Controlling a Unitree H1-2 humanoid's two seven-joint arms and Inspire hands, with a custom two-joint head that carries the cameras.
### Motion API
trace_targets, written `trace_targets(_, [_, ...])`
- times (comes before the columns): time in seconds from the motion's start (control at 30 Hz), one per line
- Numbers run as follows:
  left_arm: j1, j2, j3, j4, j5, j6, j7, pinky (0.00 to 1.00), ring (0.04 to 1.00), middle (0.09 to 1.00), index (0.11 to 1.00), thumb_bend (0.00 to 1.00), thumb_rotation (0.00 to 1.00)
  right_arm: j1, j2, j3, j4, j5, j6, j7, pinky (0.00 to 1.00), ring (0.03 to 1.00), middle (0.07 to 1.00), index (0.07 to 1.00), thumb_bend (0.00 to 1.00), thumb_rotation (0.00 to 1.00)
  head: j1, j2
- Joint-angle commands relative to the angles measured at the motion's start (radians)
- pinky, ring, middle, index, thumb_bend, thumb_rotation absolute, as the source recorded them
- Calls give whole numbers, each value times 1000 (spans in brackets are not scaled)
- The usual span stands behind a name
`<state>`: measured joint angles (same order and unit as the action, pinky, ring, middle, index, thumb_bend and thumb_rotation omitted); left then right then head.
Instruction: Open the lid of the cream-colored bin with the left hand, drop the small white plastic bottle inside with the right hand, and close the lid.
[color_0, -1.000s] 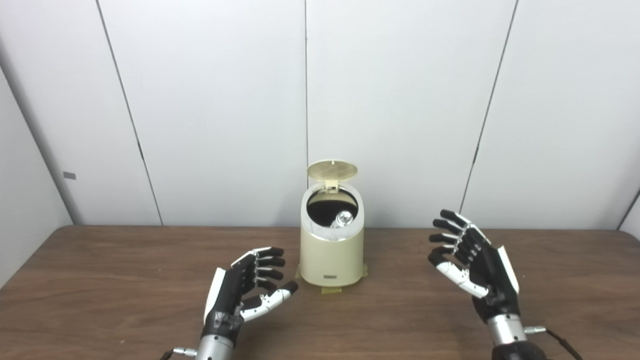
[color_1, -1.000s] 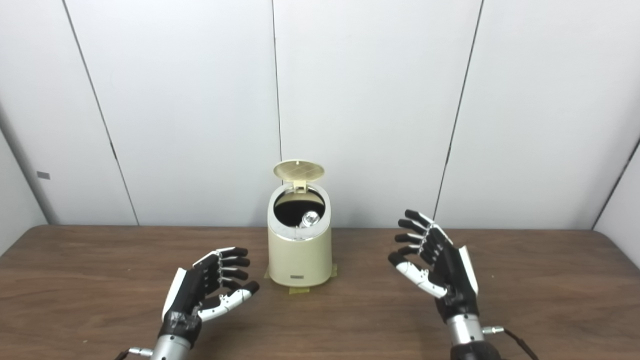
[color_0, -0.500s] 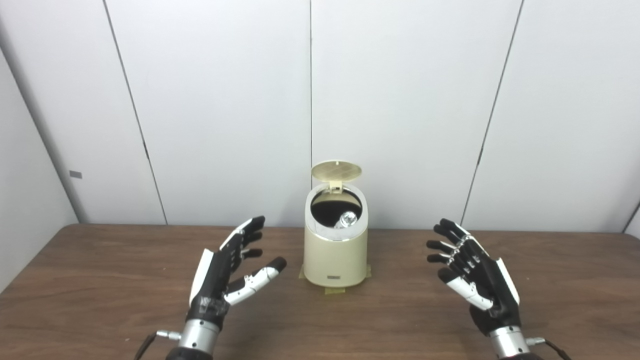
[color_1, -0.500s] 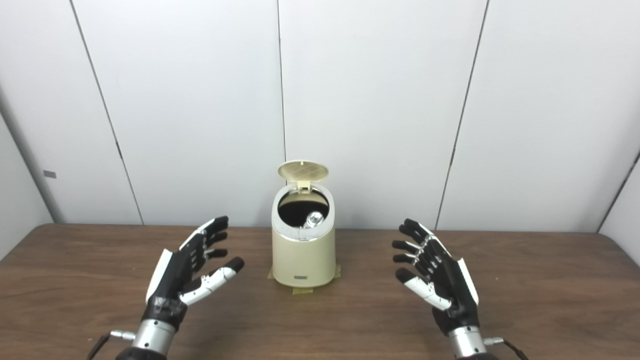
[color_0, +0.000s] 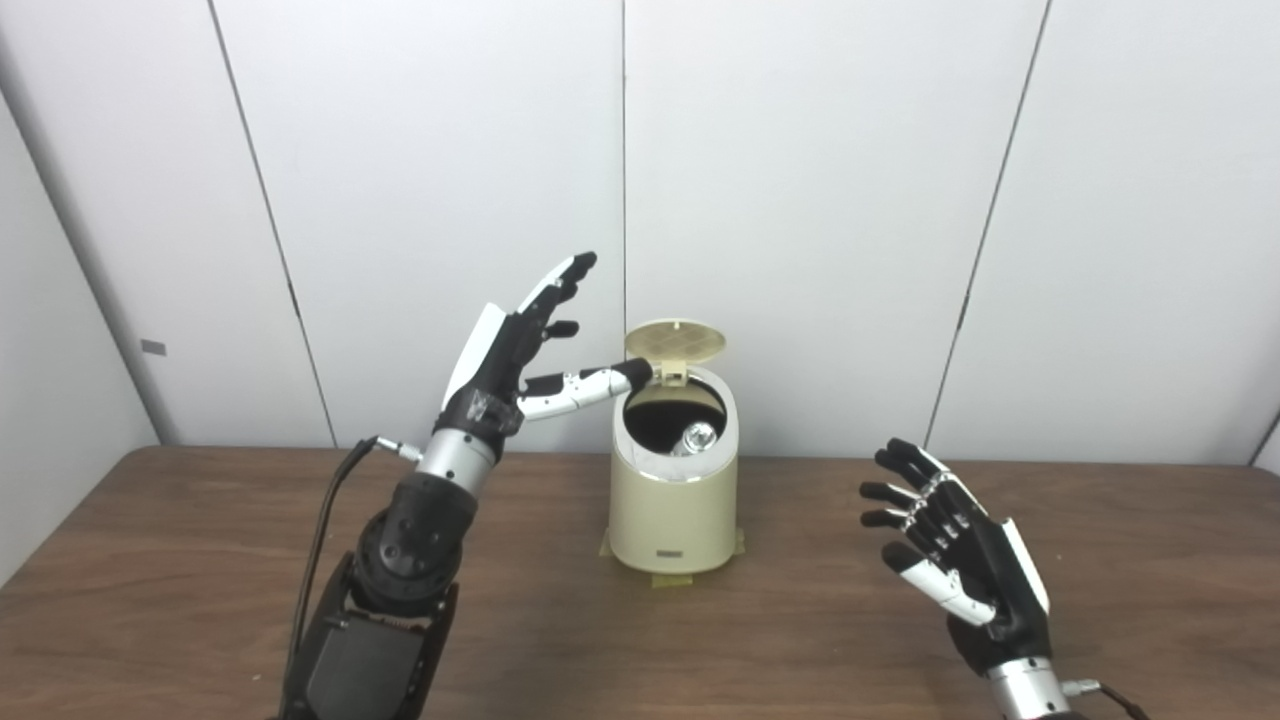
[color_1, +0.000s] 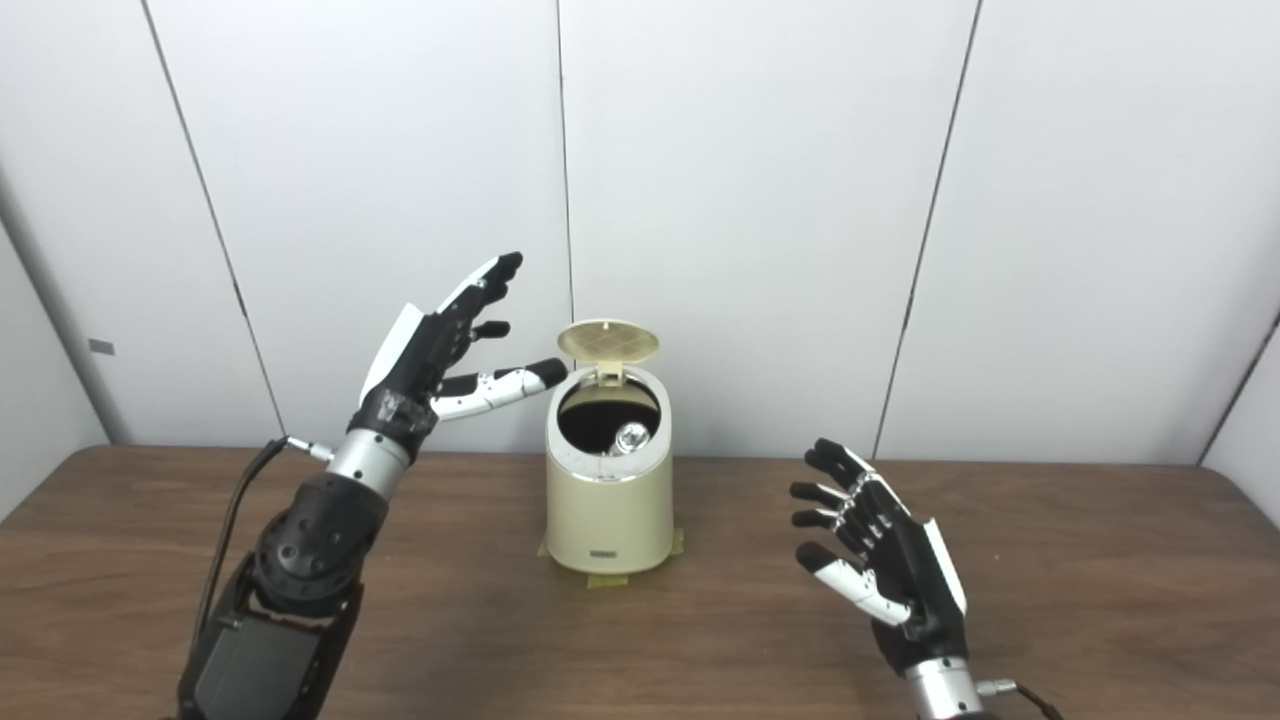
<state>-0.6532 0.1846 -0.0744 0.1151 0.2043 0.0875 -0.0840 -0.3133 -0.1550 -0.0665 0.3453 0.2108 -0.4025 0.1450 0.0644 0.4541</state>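
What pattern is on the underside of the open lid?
A faint grid of crossing lines on the cream lid, clearest in the left eye view.

Bare lab test cell, plain white wall panels (color_0: 800, 200), brown wood-grain table (color_0: 150, 560), exposed robot cabling (color_0: 320, 540)

Clearance around bin (color_0: 672, 505)

Lid (color_0: 675, 340) stands raised behind the mouth; left hand (color_0: 520, 345) thumb beside lid's left edge. Approach from above and right unobstructed; bare table (color_0: 200, 560) on both sides.
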Motion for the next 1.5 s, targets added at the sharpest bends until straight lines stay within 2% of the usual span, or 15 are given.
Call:
trace_targets(0.0, [-90,17,-10,26,23,-37,2,823,953,962,966,891,379,0,11,-6,-24,0,-11,-1,608,729,836,820,866,438,-2,2])
trace_targets(0.17, [-153,24,-35,110,38,-41,-22,869,957,955,901,907,363,0,15,-6,-30,-14,-10,-7,594,715,827,812,863,447,-9,1])
trace_targets(0.27, [-186,37,-64,156,68,-46,-37,926,962,914,843,893,360,1,19,-8,-43,-18,0,-10,580,700,819,806,867,445,-10,2])
trace_targets(0.33, [-204,53,-92,183,110,-65,-40,921,940,885,822,875,368,0,21,-10,-42,-23,1,-14,576,697,818,807,862,443,-14,1])
trace_targets(0.5, [-220,84,-151,199,192,-61,-55,869,934,873,818,898,406,-5,26,-12,-35,-15,-5,-6,566,689,812,801,861,426,-19,0])
trace_targets(0.6, [-220,92,-168,199,204,-56,-77,884,952,879,824,912,414,-6,30,-11,-42,-21,-2,-10,554,686,814,798,851,419,-23,1])
trace_targets(0.7, [-217,97,-179,208,213,-65,-85,963,992,880,828,922,419,-9,31,-12,-34,-23,-4,-12,553,689,814,798,848,423,-22,3])
trace_targets(0.9, [-203,111,-186,172,223,-38,-130,1000,1000,886,833,919,416,-2,38,-7,-64,-37,16,-19,549,696,821,801,835,421,-24,6])
trace_targets(1.03, [-197,125,-188,144,231,-39,-155,995,1000,879,824,916,409,-8,37,-8,-44,-60,-1,-22,549,693,821,808,831,444,-25,9])
trace_targets(1.33, [-179,146,-189,83,231,-34,-209,996,1000,870,822,907,403,-8,47,-7,-63,-76,28,-27,544,689,820,807,864,460,-27,18])
trace_targets(1.47, [-173,157,-194,54,239,-47,-227,988,1000,864,821,914,434,-7,50,-3,-75,-91,33,-36,549,690,822,807,868,469,-31,24])
